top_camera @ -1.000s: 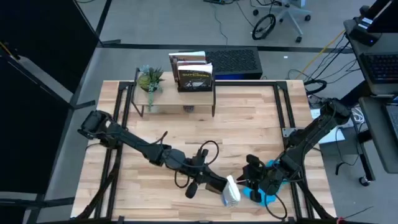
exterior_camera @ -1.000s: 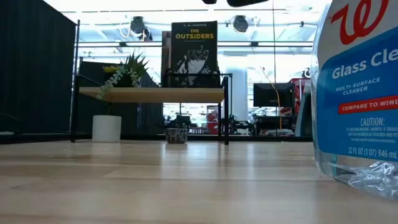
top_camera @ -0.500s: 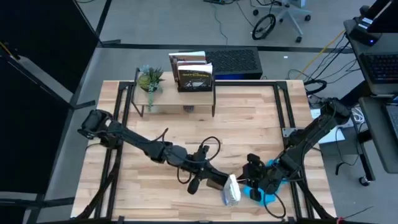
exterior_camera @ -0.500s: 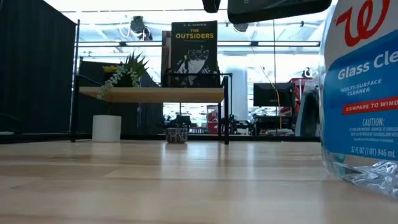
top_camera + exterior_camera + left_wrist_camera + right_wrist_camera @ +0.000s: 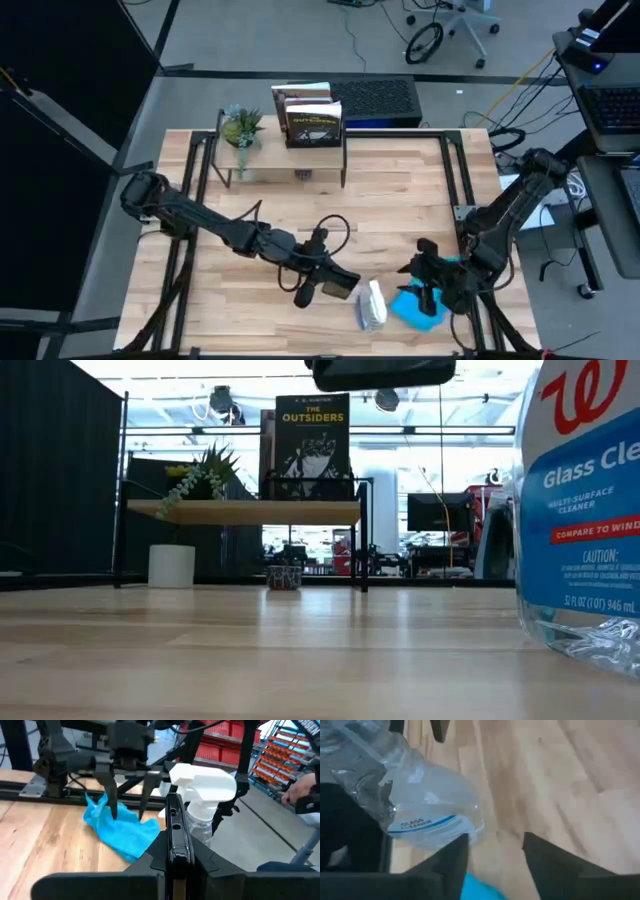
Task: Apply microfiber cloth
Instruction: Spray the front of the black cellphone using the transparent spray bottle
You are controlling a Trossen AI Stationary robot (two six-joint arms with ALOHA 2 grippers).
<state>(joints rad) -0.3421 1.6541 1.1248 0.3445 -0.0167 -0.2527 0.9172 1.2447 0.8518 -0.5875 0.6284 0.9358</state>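
Peeking past the spray bottle [image 5: 371, 306], the microfiber cloth [image 5: 417, 306] is only partly on show: in the high view the right gripper [image 5: 430, 297] covers its middle, and the right wrist view catches just a turquoise corner [image 5: 479, 889] between that arm's own fingers [image 5: 451, 867]. It sits crumpled just beside the bottle, on the side toward the right arm, near the table [image 5: 390, 200] edge. From the left wrist view the cloth [image 5: 121, 829] looks crumpled, with no clear long axis; it's too bunched up to say where it points.

The right gripper's fingers are spread apart, tips straddling the bunched cloth; can't tell if they actually touch it. The left gripper [image 5: 340, 287], on the bottle's other side, is clamped on a thin black phone [image 5: 174, 837], held edge-on.

Readable text: the bottle [image 5: 585, 510] in the low view says "Glass Cle", "MULTI-SURFACE CLEANER", "32 FL OZ", cut off at the frame edge. The book [image 5: 312, 445] on the shelf [image 5: 250, 512] behind reads "THE OUTSIDERS".
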